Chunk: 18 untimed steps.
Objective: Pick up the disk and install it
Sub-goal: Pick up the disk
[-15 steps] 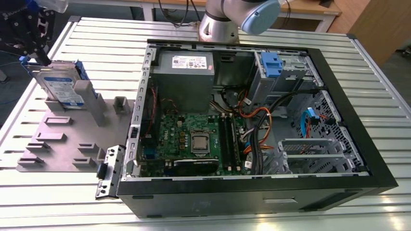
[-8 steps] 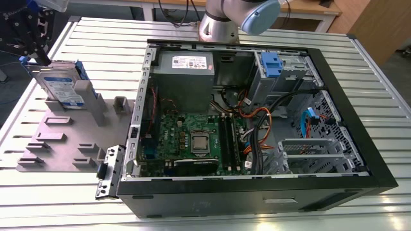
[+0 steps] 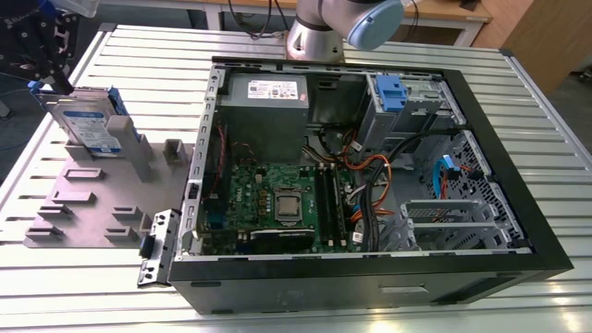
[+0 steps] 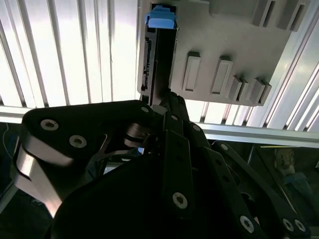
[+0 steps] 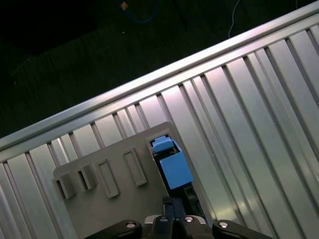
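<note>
Aluminium slatted table point(image 3: 138, 55), dark floor point(image 5: 75, 50) past its edge | exterior view's left: grey fixture plate point(image 3: 93, 208), disk point(image 3: 88, 128) on edge in its slot, slightly tilted | gripper point(image 3: 60, 89) pinched narrow on disk's top edge | right: open PC case point(image 3: 306, 291), arm base point(image 3: 315, 38) behind it

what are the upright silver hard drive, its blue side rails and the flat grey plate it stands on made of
Silver hard drive: metal casing, going by its dull sheen, with a glossy paper-like label. Blue side rails: probably plastic, uniform saturated colour, moulded shape. Flat grey plate: matte, no glint; likely plastic, possibly painted metal.
</note>
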Each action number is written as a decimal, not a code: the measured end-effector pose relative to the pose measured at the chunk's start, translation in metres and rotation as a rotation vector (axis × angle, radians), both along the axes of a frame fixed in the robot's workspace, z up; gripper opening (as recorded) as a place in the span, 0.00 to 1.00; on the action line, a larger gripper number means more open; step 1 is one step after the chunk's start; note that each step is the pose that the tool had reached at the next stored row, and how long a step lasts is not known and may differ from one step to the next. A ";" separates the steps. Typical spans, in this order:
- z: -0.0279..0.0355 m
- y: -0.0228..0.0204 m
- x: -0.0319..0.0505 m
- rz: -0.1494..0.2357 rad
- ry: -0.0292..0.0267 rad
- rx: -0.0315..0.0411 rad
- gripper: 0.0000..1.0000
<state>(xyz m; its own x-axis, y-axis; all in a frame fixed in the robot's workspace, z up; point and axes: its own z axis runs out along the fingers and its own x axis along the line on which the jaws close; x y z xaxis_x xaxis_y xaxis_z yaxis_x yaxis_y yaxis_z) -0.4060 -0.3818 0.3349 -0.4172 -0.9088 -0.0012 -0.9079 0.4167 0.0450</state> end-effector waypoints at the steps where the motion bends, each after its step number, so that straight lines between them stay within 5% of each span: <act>1: 0.0001 0.0001 0.0002 0.000 0.0001 -0.0001 0.11; 12: -0.0001 0.0005 0.0008 0.074 0.0000 0.0008 0.11; 15: 0.0000 0.0005 0.0008 0.096 -0.0005 0.0150 0.11; 18: -0.0001 0.0005 0.0009 0.108 -0.0021 0.0458 0.11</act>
